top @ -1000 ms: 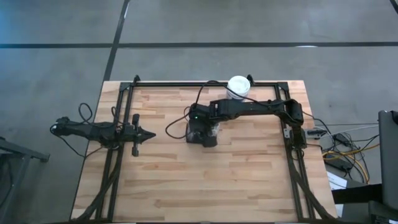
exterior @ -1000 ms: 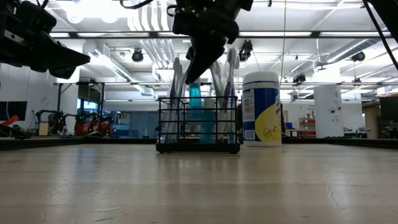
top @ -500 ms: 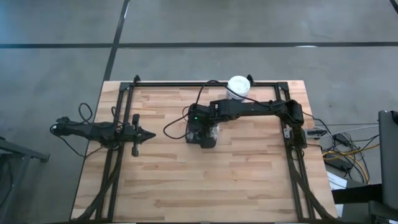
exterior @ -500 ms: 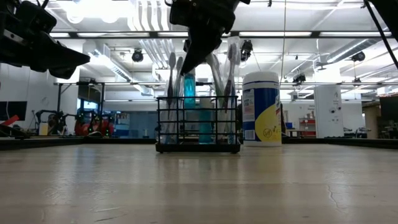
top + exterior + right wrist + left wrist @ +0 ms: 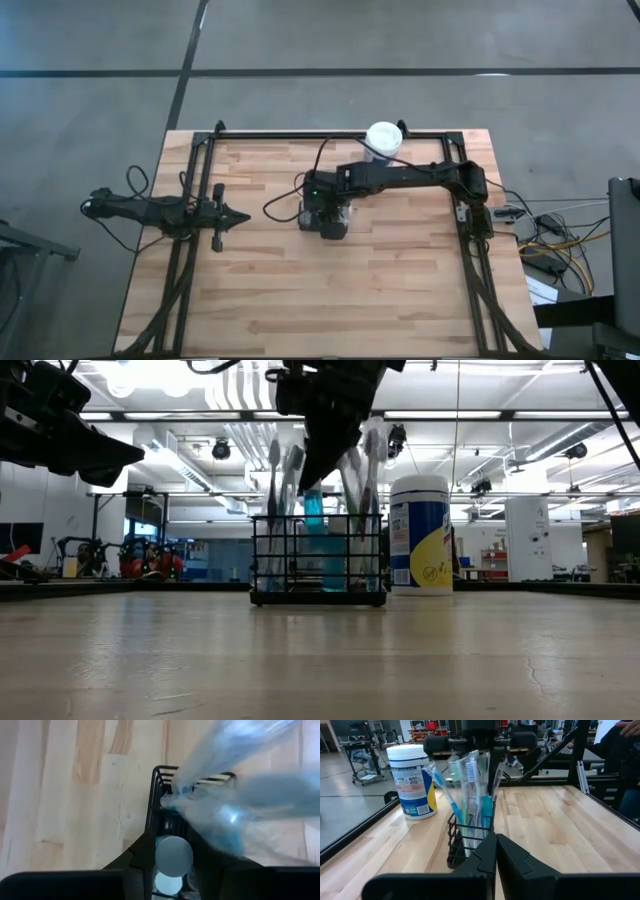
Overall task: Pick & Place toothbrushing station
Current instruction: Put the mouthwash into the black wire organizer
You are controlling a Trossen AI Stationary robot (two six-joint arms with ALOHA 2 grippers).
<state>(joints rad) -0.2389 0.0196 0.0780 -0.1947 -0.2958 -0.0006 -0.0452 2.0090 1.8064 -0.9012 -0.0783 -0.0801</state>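
Note:
The toothbrushing station (image 5: 318, 565) is a black mesh caddy standing on its base on the table near the middle (image 5: 322, 218). It holds several toothbrushes (image 5: 465, 775) and a blue tube (image 5: 313, 510). My right gripper (image 5: 312, 488) reaches down into it from above and is shut on the tube's top. It also shows in the high view (image 5: 322, 210) and in the right wrist view (image 5: 172, 842). My left gripper (image 5: 238, 215) is shut and empty at the table's left, pointing at the caddy (image 5: 470, 837). My right gripper has the blue tube's round cap (image 5: 173, 854) between its two fingers. The fingers (image 5: 146, 855) come from above, pointing down into the caddy among the toothbrushes. The tube stands upright inside the caddy, and the caddy's base is on the table.
A white canister (image 5: 420, 535) with a yellow-blue label stands close behind the caddy toward the far edge (image 5: 383, 138). Black frame rails (image 5: 200, 180) run along the table's left, right and far sides. Bare wood lies toward the near edge.
My right gripper has shifted slightly over the caddy. The blue tube rose a little and sank back. The toothbrushes lean differently than before. The caddy's base has stayed on the table.

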